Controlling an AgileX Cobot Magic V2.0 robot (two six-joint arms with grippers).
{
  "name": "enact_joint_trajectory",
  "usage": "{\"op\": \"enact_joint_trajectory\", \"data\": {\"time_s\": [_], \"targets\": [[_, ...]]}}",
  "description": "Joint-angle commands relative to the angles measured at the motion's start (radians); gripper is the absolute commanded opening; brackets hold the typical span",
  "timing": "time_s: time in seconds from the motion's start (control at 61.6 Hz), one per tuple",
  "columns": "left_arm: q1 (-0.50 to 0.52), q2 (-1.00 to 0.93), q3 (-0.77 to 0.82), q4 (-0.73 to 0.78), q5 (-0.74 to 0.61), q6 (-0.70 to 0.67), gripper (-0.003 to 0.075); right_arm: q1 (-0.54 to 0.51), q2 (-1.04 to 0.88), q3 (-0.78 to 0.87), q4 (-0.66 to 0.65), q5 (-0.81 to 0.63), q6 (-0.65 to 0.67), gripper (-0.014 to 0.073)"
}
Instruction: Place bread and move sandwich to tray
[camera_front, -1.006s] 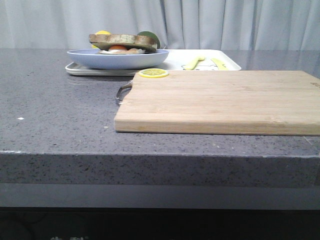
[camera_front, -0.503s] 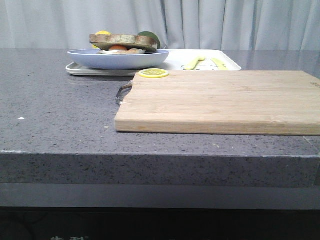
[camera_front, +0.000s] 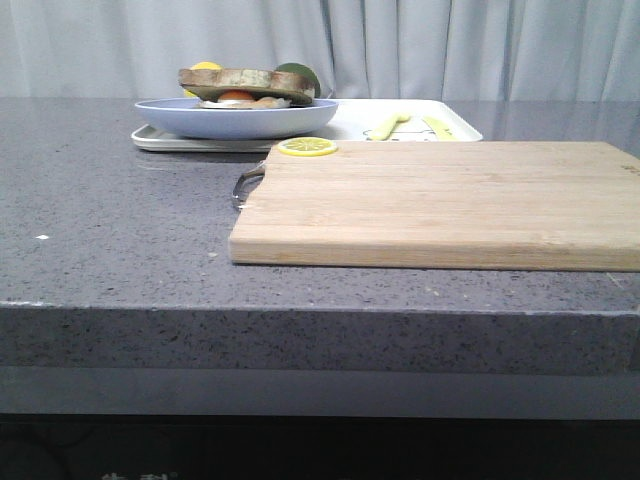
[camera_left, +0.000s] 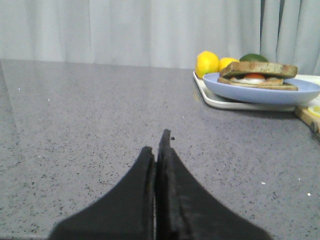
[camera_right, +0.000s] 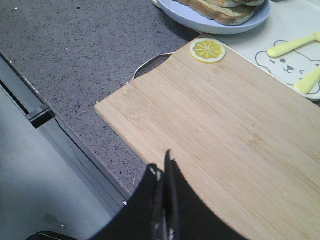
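Note:
The sandwich (camera_front: 246, 84), brown-crusted slices with a fried egg between them, lies on a round light-blue plate (camera_front: 236, 118). The plate stands on the left end of the white tray (camera_front: 345, 125) at the back of the counter. The sandwich also shows in the left wrist view (camera_left: 258, 74) and at the edge of the right wrist view (camera_right: 220, 9). The top slice of bread (camera_front: 245, 77) lies on the egg. My left gripper (camera_left: 157, 145) is shut and empty, low over the bare counter, well short of the plate. My right gripper (camera_right: 161, 167) is shut and empty above the near edge of the cutting board. Neither gripper shows in the front view.
A wooden cutting board (camera_front: 450, 205) with a metal handle (camera_front: 246, 184) lies in front of the tray, a lemon slice (camera_front: 307, 147) on its far left corner. Yellow utensils (camera_front: 388, 126) lie on the tray. Lemons (camera_left: 207, 63) and a lime (camera_left: 254, 58) sit behind the plate. A curtain hangs behind.

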Motion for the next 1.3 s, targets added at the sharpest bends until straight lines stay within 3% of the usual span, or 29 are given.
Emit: {"op": "enact_joint_trajectory", "data": {"time_s": [0.0, 0.211, 0.455, 1.282], "targets": [[-0.007, -0.022, 0.003, 0.087, -0.096, -0.121, -0.0020, -0.001, -0.008, -0.026, 0.019, -0.057, -0.004, -0.0071], [0.001, -0.022, 0.003, 0.100, -0.098, -0.159, -0.0020, -0.001, -0.008, -0.026, 0.019, -0.057, -0.004, -0.0071], [0.009, -0.022, 0.003, 0.037, -0.098, -0.070, -0.0020, -0.001, -0.008, -0.026, 0.019, -0.057, -0.004, -0.0071], [0.009, -0.022, 0.003, 0.037, -0.098, -0.070, -0.0020, -0.001, -0.008, -0.026, 0.019, -0.057, -0.004, -0.0071]]}}
